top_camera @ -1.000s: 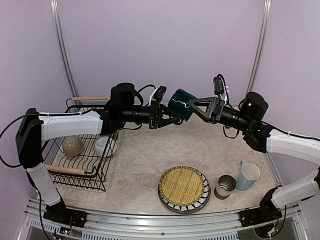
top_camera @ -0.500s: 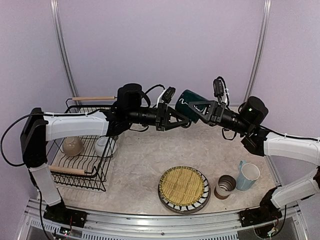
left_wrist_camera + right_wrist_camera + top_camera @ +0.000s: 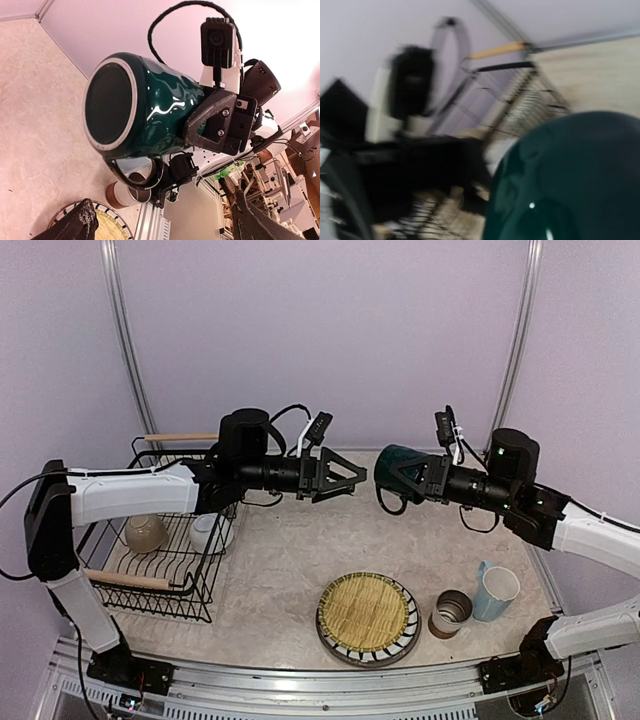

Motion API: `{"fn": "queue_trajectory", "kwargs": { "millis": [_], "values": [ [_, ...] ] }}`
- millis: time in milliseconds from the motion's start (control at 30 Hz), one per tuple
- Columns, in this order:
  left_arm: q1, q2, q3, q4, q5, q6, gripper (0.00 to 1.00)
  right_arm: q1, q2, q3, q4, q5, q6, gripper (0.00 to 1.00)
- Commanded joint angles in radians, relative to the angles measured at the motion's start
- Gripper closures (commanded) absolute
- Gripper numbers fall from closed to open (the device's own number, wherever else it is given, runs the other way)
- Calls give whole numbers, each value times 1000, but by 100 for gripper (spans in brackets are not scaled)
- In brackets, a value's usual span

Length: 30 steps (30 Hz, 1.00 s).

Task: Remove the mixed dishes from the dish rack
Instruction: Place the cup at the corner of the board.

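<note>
Dish rack: one, standing at the left end of the desk, with two bowls left inside, a beige bowl and a white bowl side by side.

One dark green mug is out of the rack and up in the air above the far middle of the desk. The right fingers are pinching its wall. The left wrist view shows the mug lying on its side, base toward that camera and handle hanging down.

The left fingers are spread wide, empty, just beside the mug and not touching it.

On the near right of the desk stand four unloaded things: one striped plate with one round woven mat on it, one brown-and-white cup, and one light blue mug just right of the cup.

A second ago the left fingers held the dark green mug and the right fingers stood open around it. Since then the grip has changed sides, and the mug has moved to the right.
</note>
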Motion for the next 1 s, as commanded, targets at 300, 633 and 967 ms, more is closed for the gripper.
{"fn": "queue_trajectory", "kwargs": {
  "millis": [300,633,967],
  "values": [
    [29,-131,-8,-213,-139,213,7,-80,10,274,-1088,900,-176,100],
    [27,-157,-39,-234,-161,228,6,-392,-85,65,-1046,782,-31,100],
    [43,-200,-12,-358,-285,223,6,-544,-109,-81,-1037,631,112,100]
  ]
}}
